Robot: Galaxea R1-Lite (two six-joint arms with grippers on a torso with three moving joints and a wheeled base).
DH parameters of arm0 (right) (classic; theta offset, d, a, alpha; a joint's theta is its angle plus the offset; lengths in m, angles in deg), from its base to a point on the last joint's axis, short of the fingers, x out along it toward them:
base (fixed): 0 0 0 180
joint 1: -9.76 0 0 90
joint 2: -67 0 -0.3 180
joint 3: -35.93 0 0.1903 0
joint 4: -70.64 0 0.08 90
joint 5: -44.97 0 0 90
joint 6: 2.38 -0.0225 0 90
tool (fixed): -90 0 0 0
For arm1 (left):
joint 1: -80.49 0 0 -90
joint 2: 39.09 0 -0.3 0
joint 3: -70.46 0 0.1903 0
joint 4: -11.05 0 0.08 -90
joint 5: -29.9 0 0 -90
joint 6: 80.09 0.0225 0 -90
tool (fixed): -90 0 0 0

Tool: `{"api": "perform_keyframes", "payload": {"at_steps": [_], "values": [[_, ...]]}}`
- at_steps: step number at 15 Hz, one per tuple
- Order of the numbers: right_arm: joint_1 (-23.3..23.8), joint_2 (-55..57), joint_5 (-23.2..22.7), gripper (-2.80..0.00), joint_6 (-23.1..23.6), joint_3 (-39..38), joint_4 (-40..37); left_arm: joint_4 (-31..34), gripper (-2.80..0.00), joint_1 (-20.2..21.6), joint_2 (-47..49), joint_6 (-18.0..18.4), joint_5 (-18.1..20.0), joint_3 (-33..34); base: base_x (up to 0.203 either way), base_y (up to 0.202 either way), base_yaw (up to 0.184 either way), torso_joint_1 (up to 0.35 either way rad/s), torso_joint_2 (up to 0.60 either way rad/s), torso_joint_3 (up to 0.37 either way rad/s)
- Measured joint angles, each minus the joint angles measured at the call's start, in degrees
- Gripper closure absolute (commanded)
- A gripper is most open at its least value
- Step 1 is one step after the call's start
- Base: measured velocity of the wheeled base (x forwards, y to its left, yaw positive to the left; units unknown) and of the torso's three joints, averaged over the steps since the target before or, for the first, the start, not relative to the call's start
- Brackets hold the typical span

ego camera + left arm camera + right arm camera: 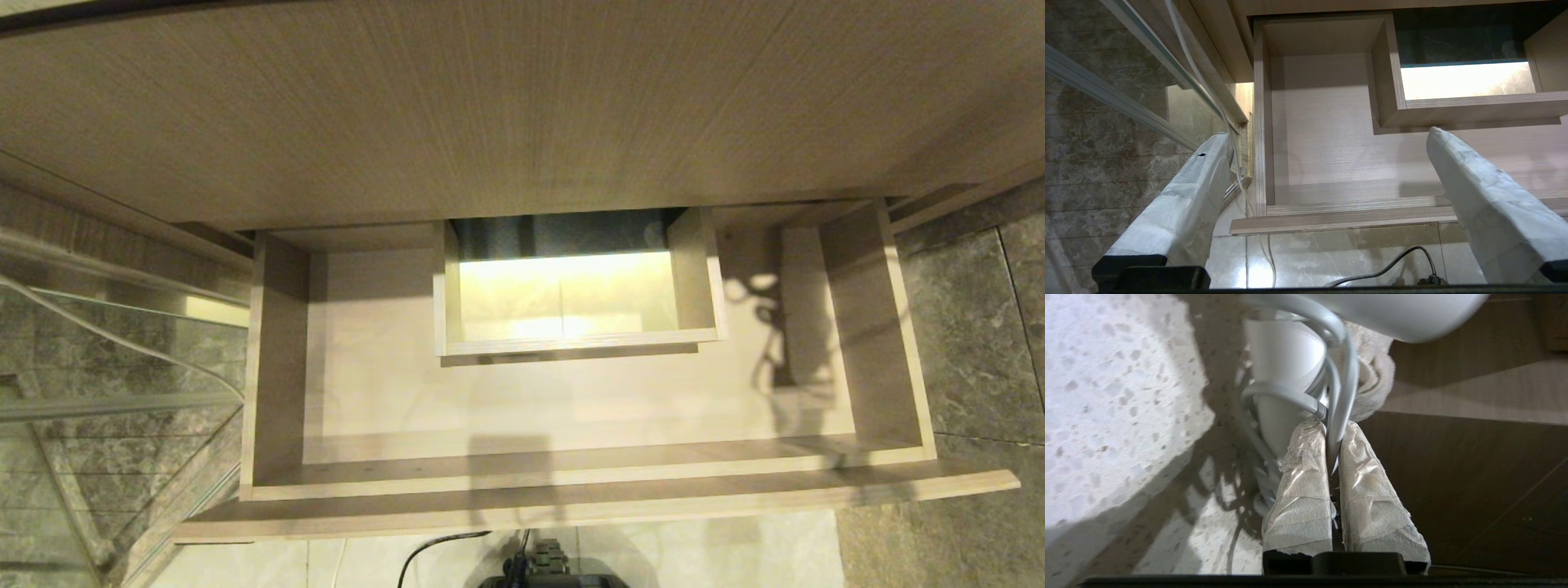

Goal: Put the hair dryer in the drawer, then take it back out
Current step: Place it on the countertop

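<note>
Nearest you, your right pincer is pressed together on a loop of the hair dryer's cord, beside the hair dryer, which rests on the speckled white surface, outside the drawer. Your left pincer hangs spread above the drawer's front left corner. Farther off, the drawer stands pulled out, its boxed cut-out at mid-back.

I see the beige wood-grain drawer pulled open, interior bare. The white hair dryer stands on a speckled countertop, its cord looped around it.
</note>
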Motion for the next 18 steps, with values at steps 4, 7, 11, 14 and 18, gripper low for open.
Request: {"api": "perform_keyframes", "payload": {"at_steps": [4, 7, 11, 14, 18], "values": [[0.0, -0.44, 0.09, 0.0, 0.61, -0.44, 4.62, 0.0, -2.8, 0.0, 0.0, 0.02, -0.02, 0.0, 0.0, 0.0, 0.0, 0.0, 0.0, 0.0], [0.02, -0.7, 0.18, 0.0, 0.55, -0.56, 4.57, 0.0, -2.8, 0.0, 0.0, -0.02, 0.01, 0.0, 0.0, 0.0, 0.0, 0.0, 0.0, 0.0], [0.91, -1.43, -0.12, -2.8, 1.22, -1.27, 0.65, -0.02, -2.8, 0.0, 0.0, -0.01, 0.0, 0.0, 0.0, 0.0, 0.0, 0.0, 0.0, 0.0], [1.21, -2.2, 0.04, -2.8, 0.88, -1.49, -1.38, 0.0, -2.8, 0.0, 0.0, 0.01, -0.02, 0.0, 0.0, 0.0, 0.0, 0.0, 0.0, 0.0], [1.23, -2.96, -0.06, -2.8, 0.88, -1.82, -1.33, 0.0, -2.8, 0.0, 0.0, 0.0, 0.0, 0.0, 0.0, 0.0, 0.0, 0.0, 0.0, 0.0]]}}
